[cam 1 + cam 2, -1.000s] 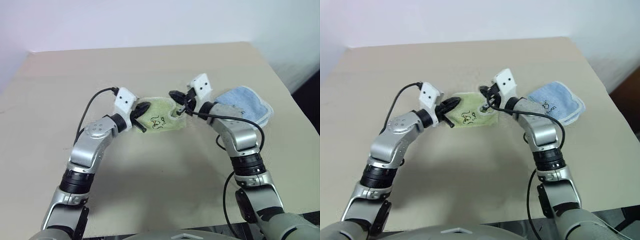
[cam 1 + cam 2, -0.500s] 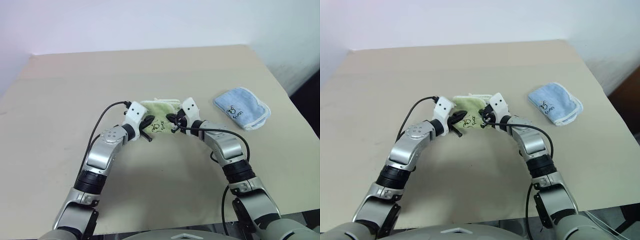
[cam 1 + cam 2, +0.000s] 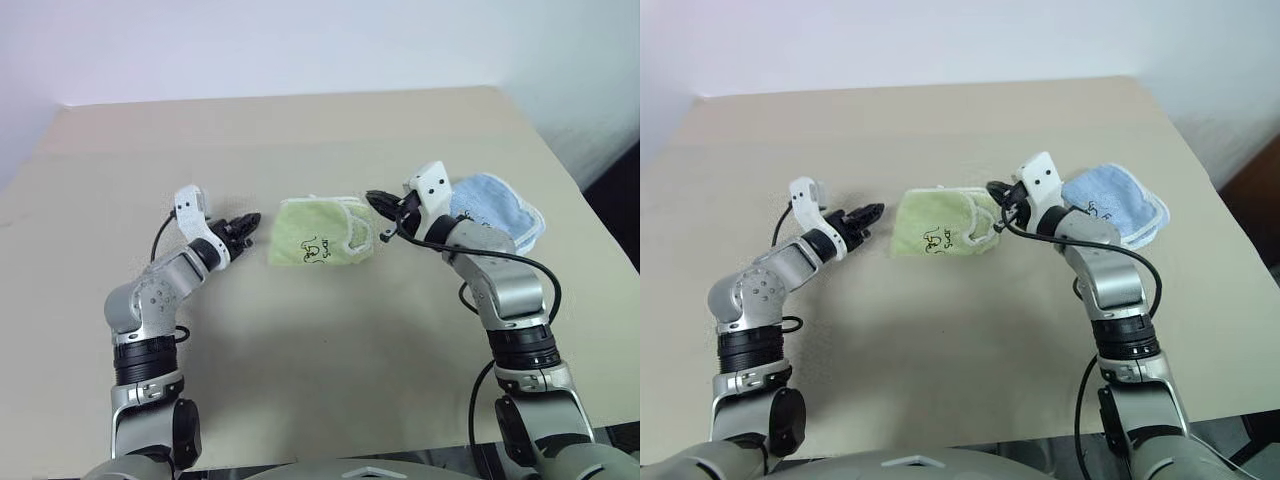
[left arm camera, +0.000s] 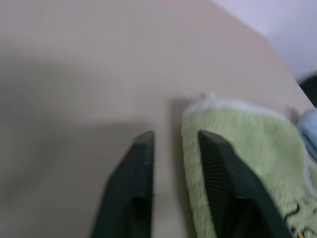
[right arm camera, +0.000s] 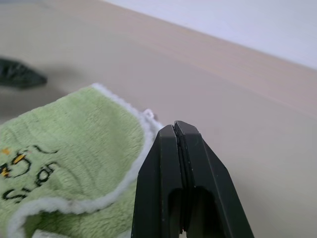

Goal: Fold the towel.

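The light yellow-green towel (image 3: 322,232) lies folded on the table, with its dark embroidered mark facing up and its white edging along the right side. My left gripper (image 3: 243,228) sits on the towel's left, a short gap away. In the left wrist view the left gripper (image 4: 176,139) is open with nothing between its fingers (image 4: 141,163), and the towel (image 4: 247,144) is just beside one of them. My right gripper (image 3: 380,205) hovers at the towel's far right corner. The right wrist view shows the right gripper (image 5: 174,131) shut on nothing, above the towel's edging (image 5: 74,134).
A light blue folded towel (image 3: 500,205) lies to the right, just behind my right forearm. The beige table (image 3: 300,350) runs wide in front of the towel and behind it. Its right edge (image 3: 570,170) is close to the blue towel.
Both grippers have come away from the towel, the left going left and opening, the right going right. The towel now lies on the table by itself.
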